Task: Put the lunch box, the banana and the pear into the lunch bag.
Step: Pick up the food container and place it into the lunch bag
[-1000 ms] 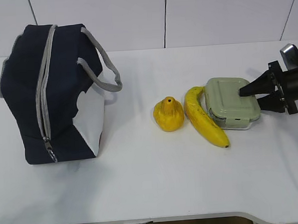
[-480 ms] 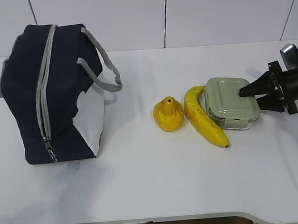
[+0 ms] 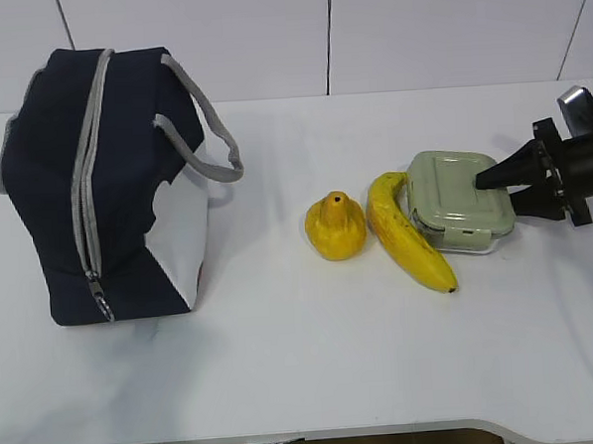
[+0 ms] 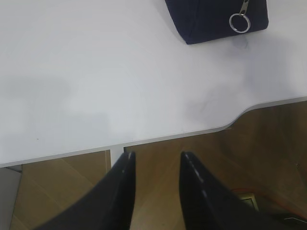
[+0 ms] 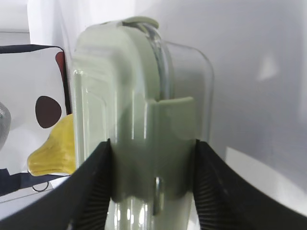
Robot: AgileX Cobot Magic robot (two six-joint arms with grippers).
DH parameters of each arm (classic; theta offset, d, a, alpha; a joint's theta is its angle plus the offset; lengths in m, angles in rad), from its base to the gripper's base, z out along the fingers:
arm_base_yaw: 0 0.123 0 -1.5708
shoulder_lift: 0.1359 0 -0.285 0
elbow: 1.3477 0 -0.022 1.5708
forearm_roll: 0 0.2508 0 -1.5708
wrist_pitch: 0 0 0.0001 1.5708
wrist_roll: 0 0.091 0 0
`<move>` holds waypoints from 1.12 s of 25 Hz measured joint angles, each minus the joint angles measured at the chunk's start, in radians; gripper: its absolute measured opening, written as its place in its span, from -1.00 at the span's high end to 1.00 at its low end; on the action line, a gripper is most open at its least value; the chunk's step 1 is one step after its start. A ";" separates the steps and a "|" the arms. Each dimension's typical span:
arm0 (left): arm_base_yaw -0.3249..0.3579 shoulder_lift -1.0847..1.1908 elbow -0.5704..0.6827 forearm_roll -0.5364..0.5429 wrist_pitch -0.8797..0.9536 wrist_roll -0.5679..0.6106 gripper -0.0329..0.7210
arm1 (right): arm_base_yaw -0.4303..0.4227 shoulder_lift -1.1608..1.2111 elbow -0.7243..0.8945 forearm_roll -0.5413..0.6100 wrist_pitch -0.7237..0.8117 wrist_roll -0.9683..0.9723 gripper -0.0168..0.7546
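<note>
The lunch box [image 3: 462, 211], clear with a sage-green lid, lies at the right of the table. My right gripper [image 3: 496, 194] comes in from the right and is shut on its end. In the right wrist view the fingers [image 5: 91, 187] press both sides of the lunch box [image 5: 139, 96]. The banana [image 3: 407, 241] lies against the box's left side, and the pear [image 3: 336, 226] stands just left of it. The navy lunch bag [image 3: 96, 183] stands at the far left, zipper closed. My left gripper [image 4: 156, 160] is open and empty, over the table's front edge near the bag's corner [image 4: 216, 19].
The bag's grey handles [image 3: 208, 137] droop toward the pear. A ring zipper pull [image 4: 238, 22] hangs at the bag's lower corner. White table [image 3: 304, 361] stretches between the bag and the fruit; its front edge has a cut-out.
The right gripper's jaws have narrowed onto the lunch box, and the box has shifted very slightly. The fruit and bag have not moved.
</note>
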 joint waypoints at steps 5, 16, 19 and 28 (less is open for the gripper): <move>0.000 0.000 0.000 0.000 0.002 0.000 0.27 | 0.000 -0.012 0.000 -0.010 -0.009 0.047 -0.02; 0.000 0.000 -0.009 0.000 0.012 0.000 0.27 | 0.001 -0.175 0.002 -0.099 -0.029 0.170 -0.01; 0.000 0.000 -0.034 0.000 0.012 0.000 0.27 | 0.001 -0.252 0.004 -0.117 -0.025 0.206 -0.01; 0.000 0.103 -0.131 -0.011 0.012 0.000 0.27 | 0.016 -0.441 0.005 -0.105 -0.004 0.292 -0.01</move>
